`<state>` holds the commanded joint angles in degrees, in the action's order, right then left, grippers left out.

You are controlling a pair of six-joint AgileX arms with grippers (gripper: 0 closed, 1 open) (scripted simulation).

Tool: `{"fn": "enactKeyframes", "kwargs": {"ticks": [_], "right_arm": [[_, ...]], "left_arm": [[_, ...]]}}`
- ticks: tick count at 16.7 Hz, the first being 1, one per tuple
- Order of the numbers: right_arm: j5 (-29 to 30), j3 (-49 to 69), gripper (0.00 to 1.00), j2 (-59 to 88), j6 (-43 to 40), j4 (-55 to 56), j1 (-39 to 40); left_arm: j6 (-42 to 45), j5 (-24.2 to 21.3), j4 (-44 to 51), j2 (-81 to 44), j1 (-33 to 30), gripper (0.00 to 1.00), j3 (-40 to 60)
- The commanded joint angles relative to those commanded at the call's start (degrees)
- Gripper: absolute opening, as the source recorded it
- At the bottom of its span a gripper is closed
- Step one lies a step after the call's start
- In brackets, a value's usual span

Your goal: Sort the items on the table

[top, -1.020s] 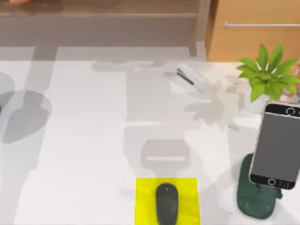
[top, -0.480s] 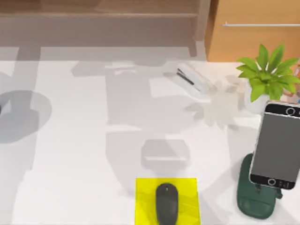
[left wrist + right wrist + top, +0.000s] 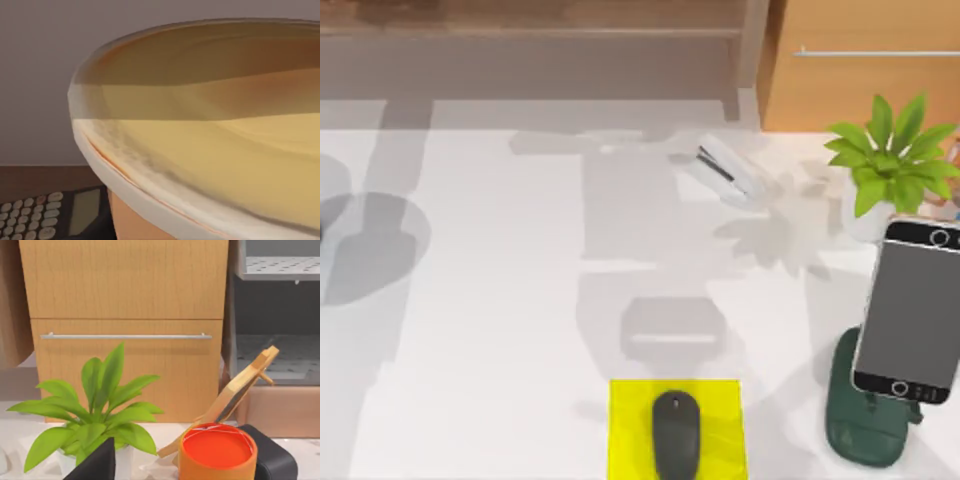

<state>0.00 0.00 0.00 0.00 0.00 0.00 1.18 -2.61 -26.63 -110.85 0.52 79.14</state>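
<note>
Shadows on table [image 3: 500, 300] shift back since half-second ago; mouse [image 3: 676, 436], phone [image 3: 910, 310] unmoved. Cup [image 3: 210, 150] fills left wrist view; claw states: cannot tell.

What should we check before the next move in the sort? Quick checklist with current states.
1. Computer mouse seated on the yellow mat: ok, fully within its edges in the top view.
2. Smartphone propped on the dark green stand: ok, it rests on it at the table's right side.
3. Drink cup location: seen very close in the left wrist view, with a calculator behind; whether it is gripped: cannot tell.
4. Potted plant clearance from the smartphone: not ok, its leaves sit just behind the phone's top edge.
5. Stapler out of the way on the table: ok, far behind the mat.
</note>
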Motion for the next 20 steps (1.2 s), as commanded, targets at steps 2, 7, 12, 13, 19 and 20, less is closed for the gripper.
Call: {"fn": "enactKeyframes", "kwargs": {"ticks": [2, 7, 12, 13, 19, 20], "right_arm": [[0.0, 0.0, 1.00, 0.0, 0.0, 0.0, 0.0], [0.0, 0.0, 1.00, 0.0, 0.0, 0.0, 0.0], [0.0, 0.0, 1.00, 0.0, 0.0, 0.0, 0.0], [0.0, 0.0, 1.00, 0.0, 0.0, 0.0, 0.0], [0.0, 0.0, 1.00, 0.0, 0.0, 0.0, 0.0], [0.0, 0.0, 1.00, 0.0, 0.0, 0.0, 0.0]], "left_arm": [[-0.7, 0.1, 0.2, -0.6, -0.9, 0.00, -0.2], [-0.7, 0.1, 0.2, -0.6, -0.9, 0.15, -0.2], [-0.7, 0.1, 0.2, -0.6, -0.9, 0.53, -0.2], [-0.7, 0.1, 0.2, -0.6, -0.9, 0.60, -0.2], [-0.7, 0.1, 0.2, -0.6, -0.9, 1.00, -0.2], [-0.7, 0.1, 0.2, -0.6, -0.9, 1.00, -0.2]]}}
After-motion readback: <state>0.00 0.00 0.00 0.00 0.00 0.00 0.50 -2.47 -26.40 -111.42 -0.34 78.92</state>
